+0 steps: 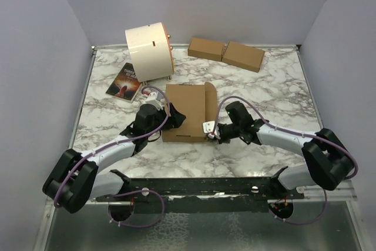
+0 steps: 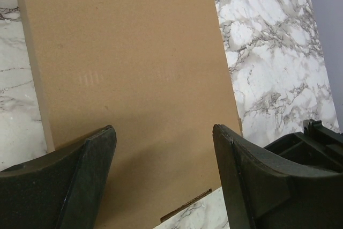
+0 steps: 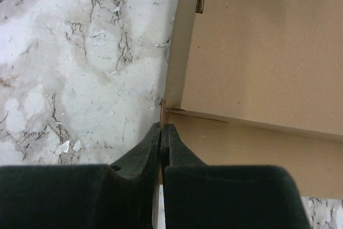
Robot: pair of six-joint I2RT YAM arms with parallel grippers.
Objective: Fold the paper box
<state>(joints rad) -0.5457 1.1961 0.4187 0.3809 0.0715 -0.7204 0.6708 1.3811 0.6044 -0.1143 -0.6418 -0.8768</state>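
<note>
Marble-patterned table (image 1: pixel 276 95), grey walls on three sides.

Paper box (image 1: pixel 185 113): lies at table centre, mostly flat, with one long flap raised along its 3 o'clock edge.
- Handling (judged): light, thin card. It should be stiff across the panels and bend readily at the scored creases.
- The smooth face may slide on the marble, so one side wants pinning while the other folds.
- Best hold (judged): flap edges, pinched thin. The risk is creasing or tearing near the slots.
- Nothing is seen lying in it.

Cream drum (image 1: pixel 148 51): at 11 o'clock of the box, contents not visible.

Two small brown boxes (image 1: pixel 205 49): side by side at 1 o'clock, closed, contents hidden.

Book (image 1: pixel 124 82): at 10 o'clock, flat.

Left end effector (image 2: pixel 163 132): released, jaws spread wide over the box's 9 o'clock panel, nothing between them. Whether it touches the card cannot be told.

Right end effector (image 3: pixel 161 126): clenched at the box's 4 o'clock corner. A sliver of the raised flap's edge appears nipped between the fingertips.
</note>
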